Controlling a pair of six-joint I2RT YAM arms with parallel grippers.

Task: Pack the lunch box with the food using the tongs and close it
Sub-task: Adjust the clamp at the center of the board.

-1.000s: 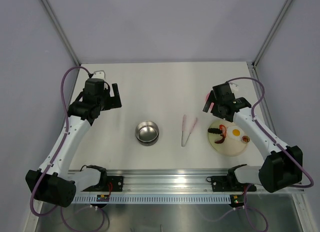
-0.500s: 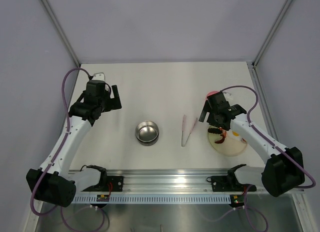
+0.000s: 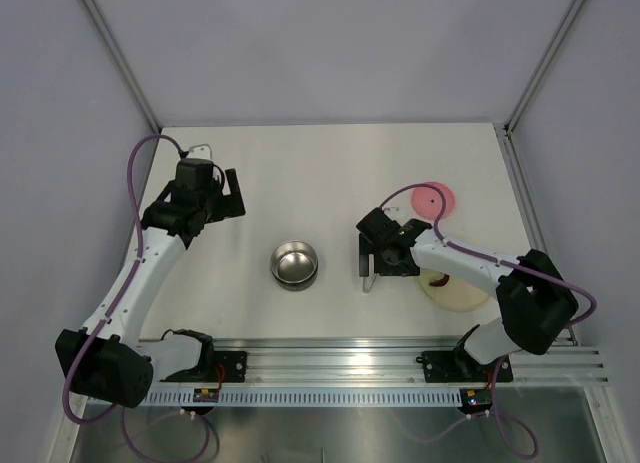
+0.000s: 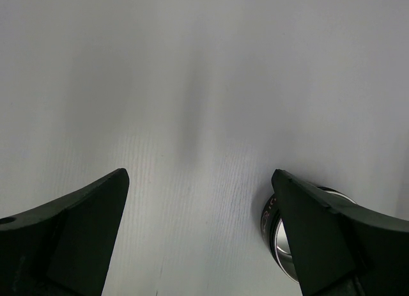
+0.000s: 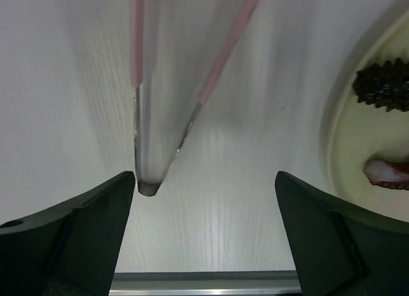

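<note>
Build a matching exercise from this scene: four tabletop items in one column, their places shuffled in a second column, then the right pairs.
Column one
1. small round shiny steel bowl
2. round flat pink lid
3. thin pale pink tongs
4. wide round cream plate

Column two
A. beneath the open right gripper
B. holding toy food
C. alone, left of the tongs
D. farthest back, on the right

Pairs: 1-C, 2-D, 3-A, 4-B
</note>
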